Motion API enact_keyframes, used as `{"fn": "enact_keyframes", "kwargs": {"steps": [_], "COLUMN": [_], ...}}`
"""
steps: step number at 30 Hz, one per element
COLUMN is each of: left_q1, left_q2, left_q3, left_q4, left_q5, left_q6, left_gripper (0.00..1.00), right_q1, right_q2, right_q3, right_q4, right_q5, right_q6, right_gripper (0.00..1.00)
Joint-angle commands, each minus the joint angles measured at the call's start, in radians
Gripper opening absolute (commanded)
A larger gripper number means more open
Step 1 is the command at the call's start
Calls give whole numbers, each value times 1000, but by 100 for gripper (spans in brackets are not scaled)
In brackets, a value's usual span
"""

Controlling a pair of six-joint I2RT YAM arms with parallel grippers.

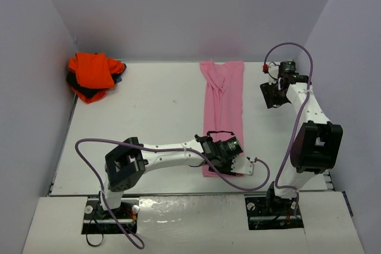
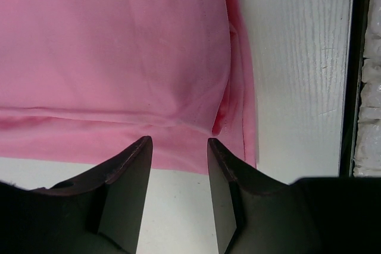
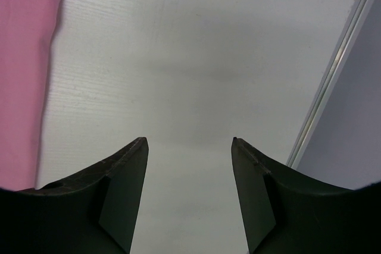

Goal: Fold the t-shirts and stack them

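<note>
A light pink t-shirt [image 1: 224,108], folded into a long narrow strip, runs from the back of the table toward the front. My left gripper [image 1: 229,160] is at its near end. In the left wrist view the left gripper [image 2: 178,144] is open, its fingertips [image 2: 143,150] hovering above the edge of the pink t-shirt [image 2: 119,57], with bare table between the fingers. An orange t-shirt [image 1: 92,74] lies bunched at the back left on top of dark cloth [image 1: 117,77]. My right gripper [image 1: 274,94] hovers right of the pink strip and is open [image 3: 189,142] over bare table.
Grey walls close in the white table [image 1: 149,117] at the back and both sides. The table's near edge [image 2: 348,87] runs just beyond the pink shirt's corner. A metal rail [image 3: 333,75] borders the table's right side near the right gripper.
</note>
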Motion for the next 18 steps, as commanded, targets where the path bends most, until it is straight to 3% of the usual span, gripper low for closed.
{"fn": "enact_keyframes", "kwargs": {"steps": [1, 9, 12, 16, 18], "left_q1": [-19, -25, 17, 236, 481], "left_q2": [-42, -5, -43, -164, -243], "left_q3": [27, 30, 46, 114, 166], "left_q4": [21, 24, 15, 45, 74], "left_q5": [9, 31, 1, -45, -22], "left_q6": [-31, -35, -68, -178, -286], "left_gripper": [39, 39, 35, 34, 29], "right_q1": [3, 3, 30, 231, 473], "right_q2": [-27, -30, -82, -204, -294], "right_q3": [-2, -9, -30, -150, -249], "right_q4": [33, 34, -23, -107, -140], "right_q5": [-16, -34, -126, -110, -10], "right_q6": [14, 21, -25, -144, -160], "right_gripper": [56, 56, 59, 63, 70]}}
